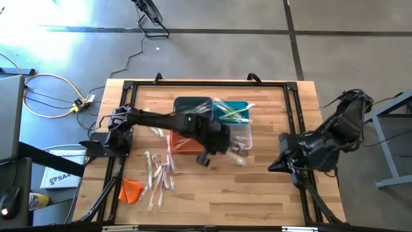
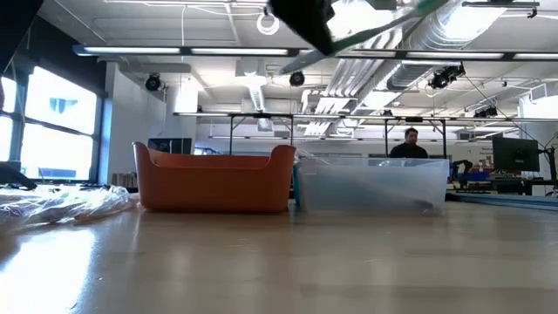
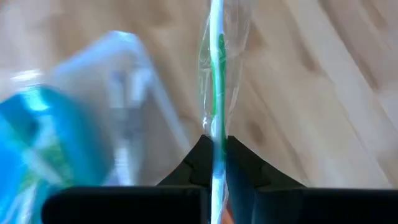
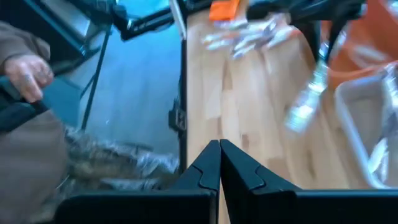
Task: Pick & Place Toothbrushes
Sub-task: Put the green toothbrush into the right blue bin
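Above the middle of the wooden slatted table (image 1: 257, 193), the left gripper (image 3: 215, 146) is hanging in the air with its two dark fingers (image 3: 193, 163) pinched onto a thin green-and-white toothbrush in a clear shiny wrapper (image 3: 216, 93). That held toothbrush is sticking straight out past the fingertips, over bare wood just beside the clear rectangular plastic bin (image 1: 243, 138). In the low view the same wrapped toothbrush (image 2: 384, 30) is showing high above the table surface, clear of the bins.

At the table's centre, four bins are sitting together: a dark grey rectangular plastic bin (image 1: 192, 103) and a teal rectangular plastic bin (image 1: 233, 111) on the far side, an orange rectangular plastic bin (image 2: 214, 179) and the clear one on the near side. Green-handled wrapped toothbrushes (image 1: 228, 115) are lying in the teal bin.

On the near left part of the table, a loose scatter of wrapped toothbrushes (image 1: 159, 174) is lying flat on the wood, and a small orange cloth-like lump (image 1: 131, 189) is resting just left of it.

At the right edge of the table, the right gripper (image 4: 219, 152) is waiting well apart from the bins, its fingers pressed together on nothing.

Beyond the table, a person (image 2: 410, 144) is sitting in the room behind, and a person's hand (image 4: 28, 73) is showing at the side.
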`<state>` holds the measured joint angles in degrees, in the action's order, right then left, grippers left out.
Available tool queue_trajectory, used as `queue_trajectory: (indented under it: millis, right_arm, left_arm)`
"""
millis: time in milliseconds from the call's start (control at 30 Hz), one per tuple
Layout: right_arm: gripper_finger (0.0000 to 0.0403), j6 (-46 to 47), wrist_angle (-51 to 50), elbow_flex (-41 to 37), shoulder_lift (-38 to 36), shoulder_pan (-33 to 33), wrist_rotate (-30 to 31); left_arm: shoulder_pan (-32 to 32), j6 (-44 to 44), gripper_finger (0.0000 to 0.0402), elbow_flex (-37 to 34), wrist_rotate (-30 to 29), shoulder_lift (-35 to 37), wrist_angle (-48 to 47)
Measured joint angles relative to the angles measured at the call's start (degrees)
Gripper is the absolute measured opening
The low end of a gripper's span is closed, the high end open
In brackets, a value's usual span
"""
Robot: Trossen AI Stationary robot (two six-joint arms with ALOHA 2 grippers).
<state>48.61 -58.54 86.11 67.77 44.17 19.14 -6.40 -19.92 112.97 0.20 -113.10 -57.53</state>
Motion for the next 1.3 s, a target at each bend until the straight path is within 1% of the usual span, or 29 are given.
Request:
queue_trajectory:
  millis: [100,167,333,467,533,600,700,767,833,900,933,1033,1100,1167,1233,1300]
  right_arm:
    - [0.0002,-0.3,0.0,0.0,-0.2,2.6,5.3]
    - [0.0002,-0.8,-0.1,0.0,-0.2,3.5,7.8]
    - [0.0002,-0.8,-0.3,0.0,-0.2,3.9,12.9]
    - [0.0002,-0.8,-1.1,0.0,-0.2,3.8,16.8]
    - [0.0002,-0.8,-1.2,0.0,-0.2,3.8,18.4]
    - [0.0002,-0.8,-1.2,0.0,-0.2,3.8,20.1]
    - [0.0002,-0.9,-1.4,0.0,-0.2,3.8,22.8]
    - [0.0002,-1.2,-1.5,0.0,-0.2,3.8,23.4]
    - [0.0002,-1.8,-1.6,0.0,-0.2,3.8,23.4]
    - [0.0002,-2.2,-1.6,0.0,-0.2,3.8,24.0]
    - [0.0002,-2.3,-1.6,0.0,-0.2,3.8,24.4]
    - [0.0002,-2.3,-1.7,0.0,-0.2,3.8,25.4]
    - [0.0002,-2.3,-1.7,0.0,-0.2,3.8,25.8]
    - [0.0002,-2.3,-1.7,0.0,-0.2,3.8,25.9]
    - [0.0002,-2.4,-1.7,0.0,-0.1,3.8,25.9]
    - [0.0002,-2.3,-1.7,0.0,0.0,3.8,25.9]
  left_arm:
    - [2.9,5.6,0.0015,0.8,-3.1,0.0,4.7]
    - [5.1,8.4,0.0015,0.8,-3.8,0.0,7.8]
    - [10.6,11.9,0.0015,0.9,-3.8,-0.7,13.8]
    - [14.8,16.4,0.0015,1.0,-3.7,-2.1,17.8]
    - [17.0,19.3,0.0015,0.7,-3.6,-2.4,17.2]
    - [18.5,21.8,0.0015,1.0,-3.5,-3.9,20.1]
    - [20.8,25.8,0.0015,0.7,-1.6,-5.3,20.6]
    - [21.3,27.9,0.0015,0.7,-1.4,-6.8,24.5]
    - [21.9,29.7,0.0015,0.4,-0.8,-7.7,23.4]
    - [22.1,31.3,0.0015,0.5,-0.8,-8.9,25.5]
    - [22.2,32.0,0.0015,0.5,-0.9,-9.1,24.1]
    - [22.2,32.4,0.0015,0.7,-1.1,-11.1,24.9]
    - [22.2,32.5,0.0015,0.4,-1.2,-11.9,22.6]
    - [22.2,33.2,0.0015,0.6,-1.3,-12.8,23.4]
    - [22.2,34.2,0.0015,0.5,-1.1,-12.8,20.0]
    - [22.1,33.9,0.0015,0.6,-2.5,-13.5,20.4]
